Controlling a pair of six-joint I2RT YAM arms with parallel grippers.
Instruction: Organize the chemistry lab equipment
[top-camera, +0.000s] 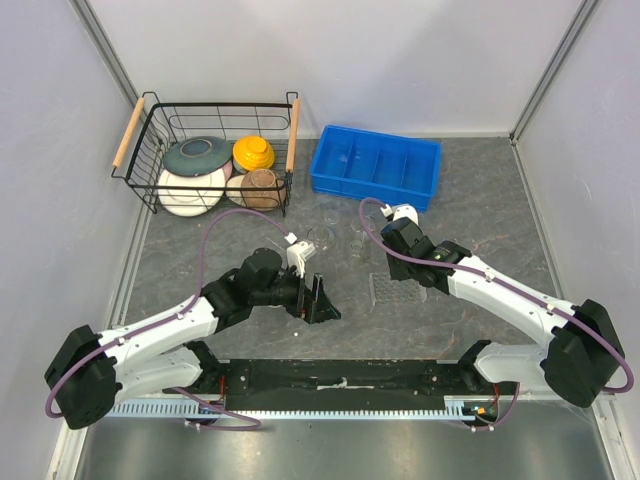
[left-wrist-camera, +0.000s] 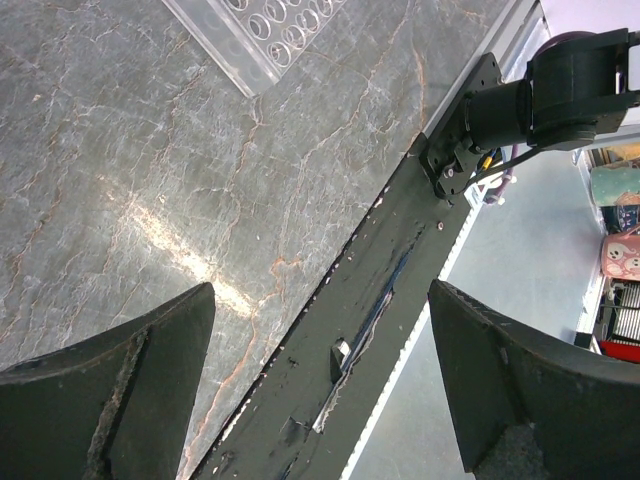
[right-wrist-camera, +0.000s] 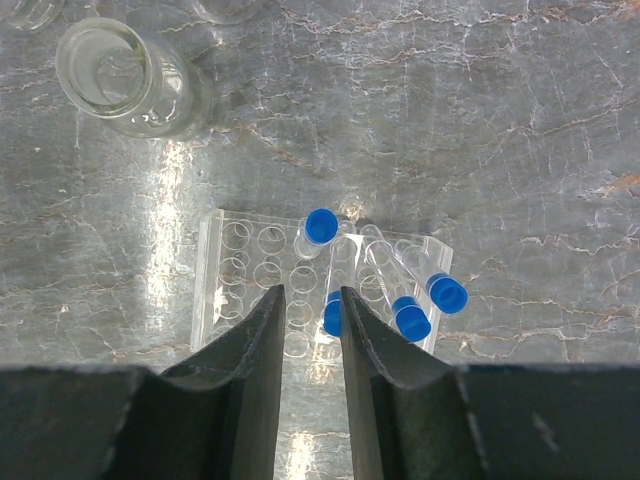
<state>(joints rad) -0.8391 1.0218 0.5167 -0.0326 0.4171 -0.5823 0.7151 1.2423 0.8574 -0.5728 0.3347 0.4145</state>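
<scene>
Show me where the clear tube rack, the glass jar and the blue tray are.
clear tube rack (right-wrist-camera: 235, 275): right wrist view, on its empty left holes.
glass jar (right-wrist-camera: 120, 75): right wrist view, on its open top.
blue tray (top-camera: 372, 192): top external view, on its front wall.

Both arms reach from the lower corners toward centre frame. The left gripper (top-camera: 318, 298) is spread wide, while the right gripper (right-wrist-camera: 310, 300) has its fingers narrowly parted, holding nothing.

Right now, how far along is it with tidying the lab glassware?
Done: four blue-capped tubes are in the clear rack. In hand: nothing; the right gripper hovers slightly open over them, the left gripper open over the table. Left: a glass jar stands loose, and the blue tray looks empty.
</scene>
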